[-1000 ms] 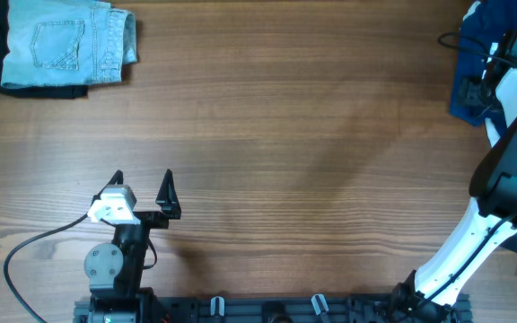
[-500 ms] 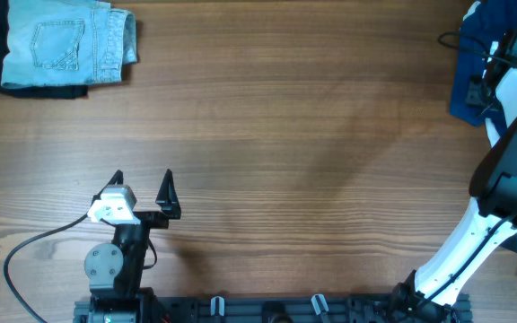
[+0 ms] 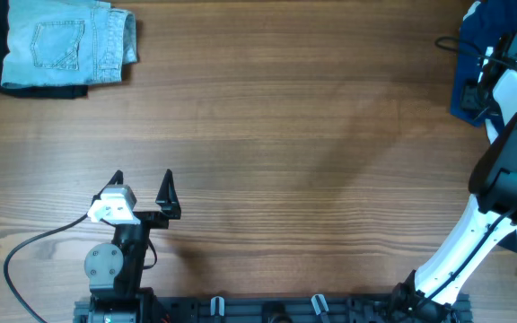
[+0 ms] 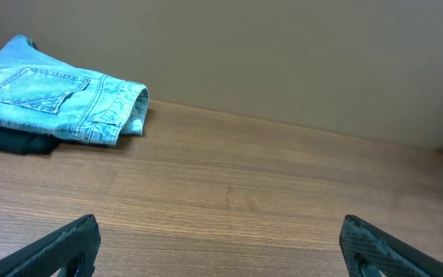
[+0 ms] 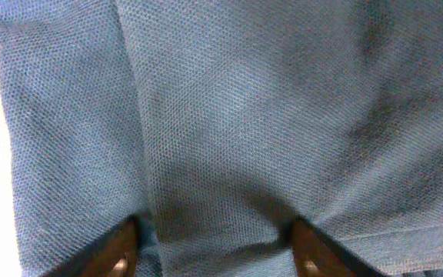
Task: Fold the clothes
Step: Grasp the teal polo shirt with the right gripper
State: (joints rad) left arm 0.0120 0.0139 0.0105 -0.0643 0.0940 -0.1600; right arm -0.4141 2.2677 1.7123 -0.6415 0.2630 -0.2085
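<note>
Far left is a denim piece (image 3: 65,43), not our job. The left end effector (image 3: 143,179) sits near the front edge of the tabletop (image 3: 312,135), spread wide, empty. The blue top (image 3: 492,18) is bunched in the far right corner, partly off frame, so its long axis is anyone's guess. The right end effector (image 5: 214,250) is right on top of it, cloth humped between half-parted fingers; can't tell if that's a real pinch. Right arm's clearly nearer.

clothes (image 5: 244,115): deep blue, fine dotted weave
denim piece (image 3: 61,40): pale washed blue
tabletop (image 3: 285,135): warm brown wood grain
</note>
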